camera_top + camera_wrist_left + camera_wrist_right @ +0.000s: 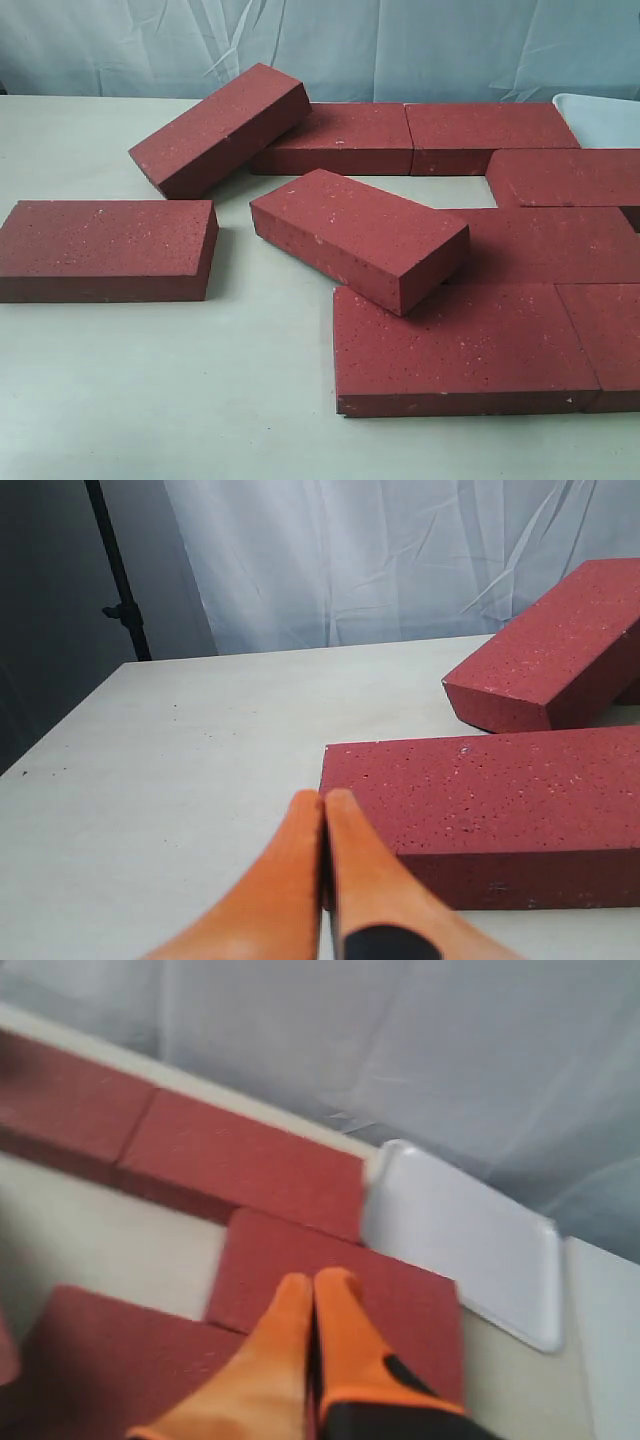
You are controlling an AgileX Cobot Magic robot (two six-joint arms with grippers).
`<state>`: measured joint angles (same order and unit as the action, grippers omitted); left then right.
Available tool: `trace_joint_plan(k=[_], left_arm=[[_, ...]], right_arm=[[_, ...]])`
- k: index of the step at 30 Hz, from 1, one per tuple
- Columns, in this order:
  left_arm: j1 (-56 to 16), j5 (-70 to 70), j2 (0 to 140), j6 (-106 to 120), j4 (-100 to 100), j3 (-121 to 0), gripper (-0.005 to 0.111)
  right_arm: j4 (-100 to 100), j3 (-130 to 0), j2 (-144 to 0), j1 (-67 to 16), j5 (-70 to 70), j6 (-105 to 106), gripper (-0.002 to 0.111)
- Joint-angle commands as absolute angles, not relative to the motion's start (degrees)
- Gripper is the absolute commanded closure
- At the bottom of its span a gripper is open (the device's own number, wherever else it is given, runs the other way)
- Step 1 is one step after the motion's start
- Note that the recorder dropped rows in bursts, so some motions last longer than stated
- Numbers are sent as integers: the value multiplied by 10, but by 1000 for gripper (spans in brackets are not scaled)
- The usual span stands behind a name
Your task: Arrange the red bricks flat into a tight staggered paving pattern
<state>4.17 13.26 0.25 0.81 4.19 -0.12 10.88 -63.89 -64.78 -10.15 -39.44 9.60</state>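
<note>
Red bricks (465, 345) lie flat in a patch beside the tray (600, 115), and two more rest tilted on the side away from the tray. A lone brick (105, 250) lies on the tabletop (200, 400), farthest from the tray. The left end effector (322, 798), pinched closed and empty, hovers by it. The right end effector (315, 1280), also closed and empty, hangs over the bricks nearest the tray.
</note>
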Motion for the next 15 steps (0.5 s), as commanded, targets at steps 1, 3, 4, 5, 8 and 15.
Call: trace_joint_plan(k=[1,3,4,5,8,15], left_arm=[[44,129,0,6,37,0,106],[44,129,0,6,37,0,106],[44,129,0,6,37,0,106],[44,129,0,6,37,0,106],[44,129,0,6,37,0,106],[44,129,0,6,37,0,106]], right_arm=[[-71,-665,-695,-151,-430,292,109],[-121,-666,-720,-178,-432,334,109],[-132,-666,-732,-192,-432,355,109],[-136,-666,-743,-206,-429,371,109],[-136,-666,-776,-247,-421,376,109],[-136,-670,-845,-333,-412,390,55]])
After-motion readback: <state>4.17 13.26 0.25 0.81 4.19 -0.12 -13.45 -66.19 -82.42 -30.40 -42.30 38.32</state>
